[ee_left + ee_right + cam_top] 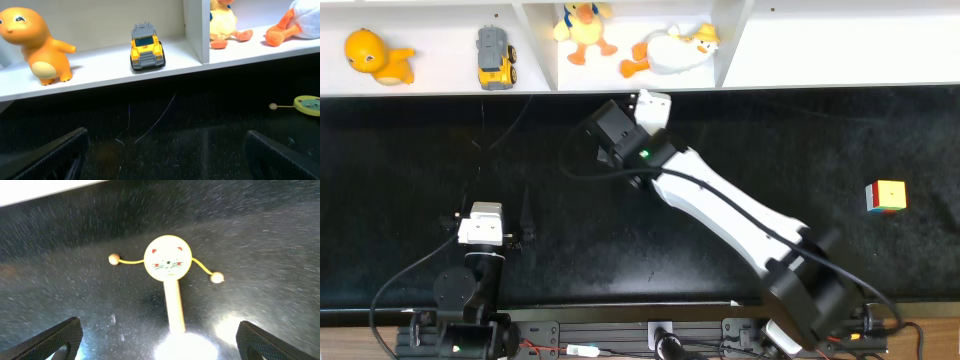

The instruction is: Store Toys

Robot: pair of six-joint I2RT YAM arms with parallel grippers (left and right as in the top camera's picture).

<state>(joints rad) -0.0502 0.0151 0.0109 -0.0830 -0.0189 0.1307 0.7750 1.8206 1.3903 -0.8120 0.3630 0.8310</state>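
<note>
A white shelf is seen along the far edge of the black table. In its left compartment an orange dinosaur figure is stood upright, and a yellow toy truck with a grey top is parked beside it, apart from it. The left gripper is held low over the table before this compartment, close to its own base; its jaws are spread wide and nothing is gripped.

Past a white divider, a yellow plush duck and a white plush goose with orange feet are kept in the middle compartment, side by side.

The right arm is stretched across to the table's middle, just before the shelf's front edge. The right gripper is held above a wooden rattle drum, its jaws wide apart and the toy untouched. The drum is laid flat on the table, cat face upward, a bead on a cord at either side, its handle pointed toward the gripper.

Well to the right, a puzzle cube is left on the table.
</note>
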